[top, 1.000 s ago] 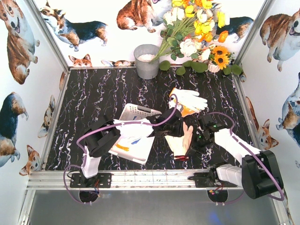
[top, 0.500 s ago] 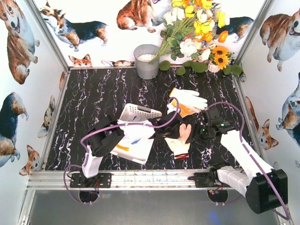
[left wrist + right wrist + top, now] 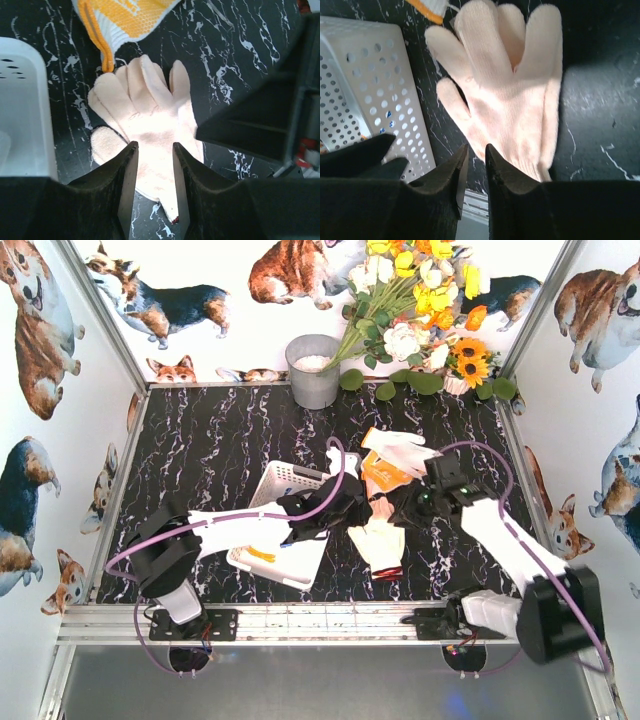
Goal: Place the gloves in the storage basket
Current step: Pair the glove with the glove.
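Left wrist view: white print [image 3: 131, 6] on orange-palmed glove [image 3: 125, 20], illegible.

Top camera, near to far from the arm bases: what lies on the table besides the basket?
First the cream glove with the red cuff → orange-printed glove → grey bucket. Left out: the white glove, overlapping the orange-printed one, and the flowers, overlapping the bucket.

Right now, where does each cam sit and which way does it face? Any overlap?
Top external: above, behind the bases, looking down on the table; both arms show.
Left wrist: on the left arm, facing down at the cream glove; own fingers show.
Right wrist: on the right arm, facing down at that glove; own fingers show.
Shared: all see the glove and storage basket.
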### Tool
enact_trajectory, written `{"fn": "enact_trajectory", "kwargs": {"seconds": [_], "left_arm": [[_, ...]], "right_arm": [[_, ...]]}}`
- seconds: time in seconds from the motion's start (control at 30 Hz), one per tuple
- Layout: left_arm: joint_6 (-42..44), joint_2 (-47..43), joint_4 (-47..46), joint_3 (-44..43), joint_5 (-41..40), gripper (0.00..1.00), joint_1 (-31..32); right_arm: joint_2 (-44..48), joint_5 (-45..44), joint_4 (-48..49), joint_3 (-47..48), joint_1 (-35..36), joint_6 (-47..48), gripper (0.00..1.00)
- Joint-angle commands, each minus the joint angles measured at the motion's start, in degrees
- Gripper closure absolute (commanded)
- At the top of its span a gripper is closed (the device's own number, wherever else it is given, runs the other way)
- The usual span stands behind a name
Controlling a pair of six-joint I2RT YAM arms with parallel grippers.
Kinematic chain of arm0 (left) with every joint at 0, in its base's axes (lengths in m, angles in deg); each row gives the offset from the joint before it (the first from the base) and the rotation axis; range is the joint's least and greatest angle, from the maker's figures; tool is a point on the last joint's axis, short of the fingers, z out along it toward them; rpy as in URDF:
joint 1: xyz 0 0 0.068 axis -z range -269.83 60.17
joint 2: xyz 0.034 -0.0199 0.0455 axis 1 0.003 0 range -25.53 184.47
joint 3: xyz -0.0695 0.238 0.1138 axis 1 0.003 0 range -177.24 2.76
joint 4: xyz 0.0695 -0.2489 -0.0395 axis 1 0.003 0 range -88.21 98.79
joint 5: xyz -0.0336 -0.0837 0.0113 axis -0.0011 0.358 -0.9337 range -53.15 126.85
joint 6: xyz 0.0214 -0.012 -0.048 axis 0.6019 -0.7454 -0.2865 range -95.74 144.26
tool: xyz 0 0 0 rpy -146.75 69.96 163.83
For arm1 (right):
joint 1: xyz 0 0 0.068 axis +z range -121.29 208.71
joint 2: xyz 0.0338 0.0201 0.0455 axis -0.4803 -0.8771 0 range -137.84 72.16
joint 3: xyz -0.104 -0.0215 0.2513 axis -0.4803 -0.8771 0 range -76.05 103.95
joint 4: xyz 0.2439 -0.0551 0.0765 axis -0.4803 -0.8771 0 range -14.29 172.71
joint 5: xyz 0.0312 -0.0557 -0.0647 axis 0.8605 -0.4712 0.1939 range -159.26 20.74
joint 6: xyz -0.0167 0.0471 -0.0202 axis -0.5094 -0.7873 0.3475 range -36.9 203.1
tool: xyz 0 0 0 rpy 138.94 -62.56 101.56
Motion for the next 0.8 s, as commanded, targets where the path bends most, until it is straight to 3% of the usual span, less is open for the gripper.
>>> {"fn": "enact_trajectory", "kwargs": {"seconds": [0.0,0.3,0.57,0.77], "left_arm": [[-0.3,2.3,-5.9,1.0,3.8,0.74,0.7],[-2.0,8.9,-9.6,1.1,7.9,0.90,1.4],[-1.7,12.7,-12.8,3.6,8.9,0.93,1.7],[-2.6,13.9,-11.2,5.9,9.8,0.97,2.0]], "right_arm": [[-6.5,1.8,7.3,4.7,0.4,0.2,0.78],[-16.5,1.4,11.9,7.8,1.5,1.6,0.81],[-23.7,-2.4,11.5,11.4,2.0,3.9,0.82],[-25.3,-5.8,10.2,12.9,2.0,5.2,0.75]]}}
